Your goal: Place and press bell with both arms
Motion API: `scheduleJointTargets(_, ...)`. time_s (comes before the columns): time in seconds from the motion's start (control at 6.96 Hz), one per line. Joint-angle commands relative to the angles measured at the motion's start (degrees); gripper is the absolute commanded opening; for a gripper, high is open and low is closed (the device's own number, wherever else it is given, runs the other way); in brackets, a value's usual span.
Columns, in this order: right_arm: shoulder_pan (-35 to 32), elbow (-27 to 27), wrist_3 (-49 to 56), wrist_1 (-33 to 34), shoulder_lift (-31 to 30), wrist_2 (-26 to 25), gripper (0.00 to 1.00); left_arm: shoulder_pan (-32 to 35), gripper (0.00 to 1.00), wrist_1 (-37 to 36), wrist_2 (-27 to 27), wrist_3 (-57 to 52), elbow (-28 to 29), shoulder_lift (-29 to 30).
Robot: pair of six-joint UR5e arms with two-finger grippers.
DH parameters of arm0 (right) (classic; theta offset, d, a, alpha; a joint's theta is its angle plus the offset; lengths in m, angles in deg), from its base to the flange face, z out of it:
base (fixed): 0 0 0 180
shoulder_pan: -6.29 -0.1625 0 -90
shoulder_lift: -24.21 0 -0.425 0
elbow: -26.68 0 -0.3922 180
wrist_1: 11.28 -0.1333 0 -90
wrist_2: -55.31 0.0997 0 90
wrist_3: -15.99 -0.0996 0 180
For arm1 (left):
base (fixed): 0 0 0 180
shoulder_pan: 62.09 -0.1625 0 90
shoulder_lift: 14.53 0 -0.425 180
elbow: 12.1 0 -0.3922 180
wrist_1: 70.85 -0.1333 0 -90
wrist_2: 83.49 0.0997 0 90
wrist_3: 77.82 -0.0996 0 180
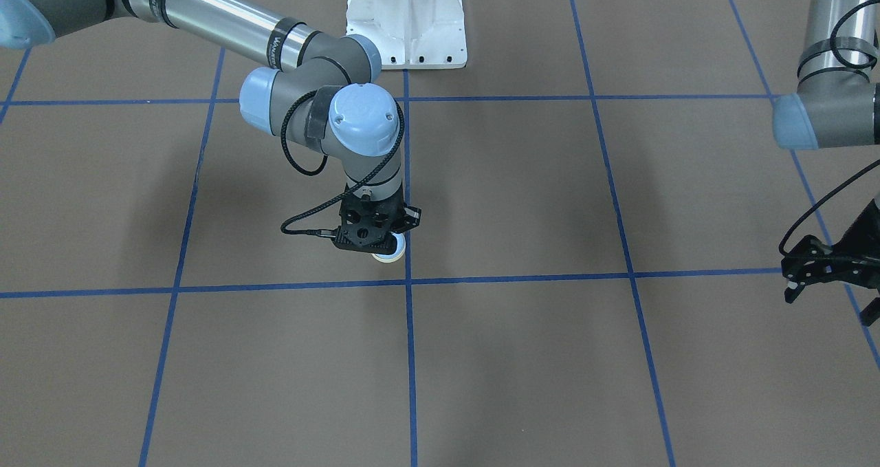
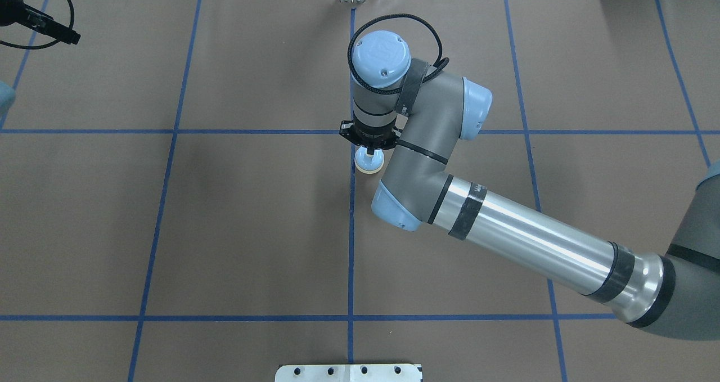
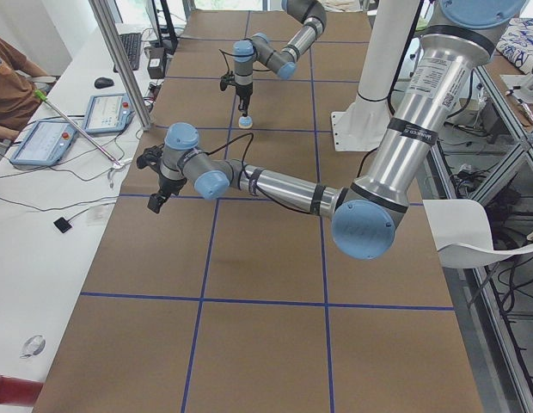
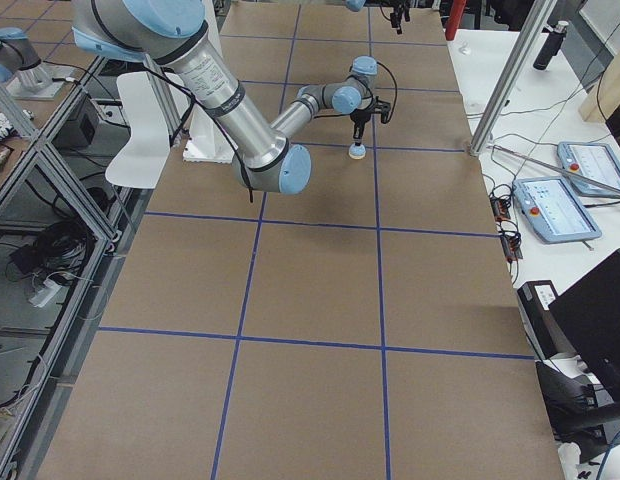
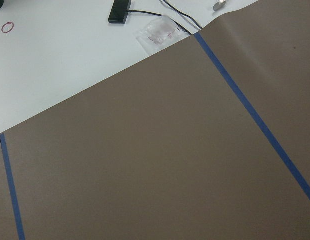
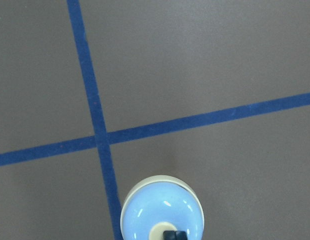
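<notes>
Right gripper (image 2: 369,152) is shut and empty at bell's top button, straight below wrist, beside centre tape cross (image 6: 101,140). Bell stands on table (image 2: 253,230). Left gripper (image 1: 828,285), spread and empty, hangs well apart: your presser, the right, is already at bell.

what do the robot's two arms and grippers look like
Both alike: the right arm and left arm are silver tubes with dark grey joint housings, round light-blue caps and black bands at the tube ends. A black cable loops by each wrist. The right gripper and left gripper are black openwork frames with two slim fingers. No sleeves.
</notes>
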State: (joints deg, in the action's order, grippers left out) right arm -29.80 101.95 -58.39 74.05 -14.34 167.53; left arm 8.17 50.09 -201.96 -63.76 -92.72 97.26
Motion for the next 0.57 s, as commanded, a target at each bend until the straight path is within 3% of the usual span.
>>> scheduleJointTargets(0.0,-4.06,4.07,0.19,0.18,-0.64,4.99,0.78,0.23,1.0,0.0,-0.09,-0.09,0.03,0.0)
scheduleJointTargets(0.14,-5.04,10.01,0.28,2.01,-4.31,5.37,1.0,0.75,1.0,-0.09,-0.17,-1.74,-0.06,-0.61)
scheduleJointTargets(0.29,-7.05,17.9,2.02,4.9,-10.0,6.59,1.0,1.98,1.0,-0.26,-0.96,-4.37,-1.19,-2.96)
scheduleJointTargets(0.43,-9.59,23.46,6.39,7.89,-15.01,8.78,1.0,4.6,1.0,-1.48,-5.06,-7.53,-1.38,-4.21)
